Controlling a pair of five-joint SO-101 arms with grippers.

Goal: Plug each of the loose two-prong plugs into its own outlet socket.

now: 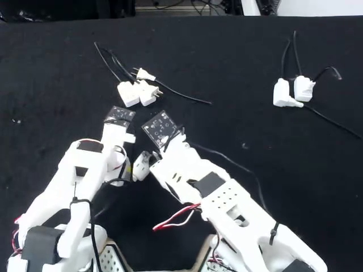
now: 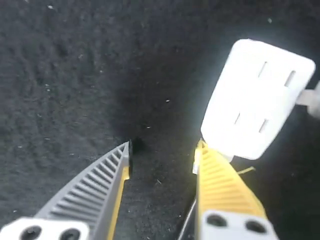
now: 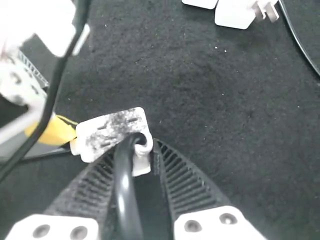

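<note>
The socket is a flat white block. Its face looks scuffed grey in my right wrist view, with narrow slots cut into it. In my left wrist view it is clean white, with four slots in two pairs. A black cord leaves one end. The block is between my two arms, toward the near edge of the surface and left of the middle. I can't tell whether it rests on the surface or hangs just above it.

My right hand is clamped on the block's neck where the cord comes out, with a ribbed finger on each side. My left hand is apart with nothing between its fingers. Its yellow fingertip touches the block's edge.

Farther out, a cluster of white plugs on black cords lies toward the far edge, left of the middle. Two of them show bare prongs. Toward the far right corner, two more white pieces lie just beside each other, each on its own cord.
</note>
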